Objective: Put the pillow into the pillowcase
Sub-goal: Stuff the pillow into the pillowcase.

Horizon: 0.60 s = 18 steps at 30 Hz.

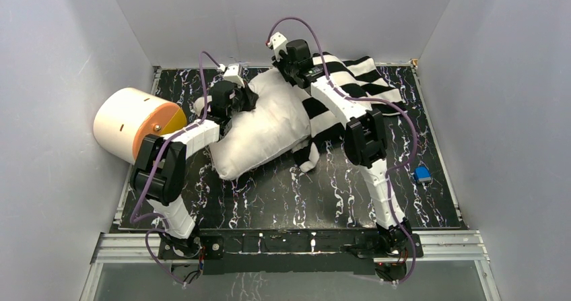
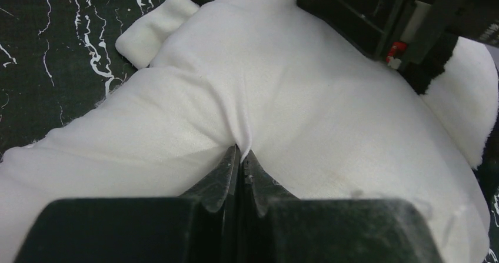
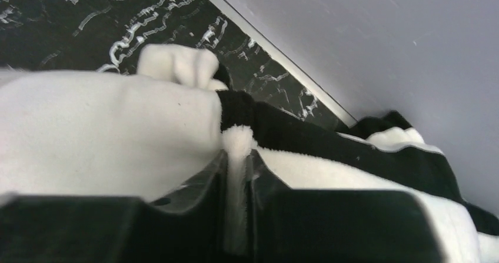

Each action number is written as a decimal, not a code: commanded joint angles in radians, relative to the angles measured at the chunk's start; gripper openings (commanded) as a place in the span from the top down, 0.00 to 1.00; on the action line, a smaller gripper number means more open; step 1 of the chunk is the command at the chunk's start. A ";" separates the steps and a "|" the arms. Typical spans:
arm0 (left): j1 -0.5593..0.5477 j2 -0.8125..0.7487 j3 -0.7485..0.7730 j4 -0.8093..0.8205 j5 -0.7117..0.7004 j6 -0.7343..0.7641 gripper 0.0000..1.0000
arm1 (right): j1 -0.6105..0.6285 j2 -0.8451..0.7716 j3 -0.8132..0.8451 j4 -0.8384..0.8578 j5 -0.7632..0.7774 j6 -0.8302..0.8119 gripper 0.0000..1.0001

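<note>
Between left fingers (image 2: 219,180), pinched pillow (image 2: 294,98) fold, between right fingers (image 3: 197,187), pillowcase (image 3: 353,142) edge

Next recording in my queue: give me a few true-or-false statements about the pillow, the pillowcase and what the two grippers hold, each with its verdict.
1. The left gripper is shut on a pinch of the pillow. True.
2. The pillow is fully inside the pillowcase. False: most of it lies bare on the table.
3. The right gripper is shut on a fold of the pillowcase. True.
4. The cream cylinder stands at the table's right edge. False: it is at the left edge.
5. A small blue object lies on the table right of the right arm. True.
</note>
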 commanded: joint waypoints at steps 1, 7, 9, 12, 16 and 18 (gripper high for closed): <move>-0.032 -0.015 -0.058 0.077 0.128 0.036 1.00 | -0.007 0.035 0.175 -0.017 -0.129 0.002 0.89; -0.032 0.016 -0.025 0.139 0.189 0.042 1.00 | -0.003 -0.073 0.149 0.051 -0.569 0.142 1.00; -0.032 0.039 0.002 0.140 0.220 0.027 1.00 | -0.003 -0.122 0.064 0.141 -0.630 0.218 1.00; -0.032 0.064 0.038 0.137 0.259 0.004 1.00 | -0.013 -0.192 -0.197 0.423 -0.784 0.348 1.00; -0.033 0.057 0.033 0.145 0.279 -0.034 1.00 | -0.050 -0.180 -0.483 0.850 -0.861 0.727 1.00; -0.032 0.033 -0.003 0.174 0.250 -0.040 1.00 | -0.032 -0.177 -0.385 0.700 -0.786 0.671 1.00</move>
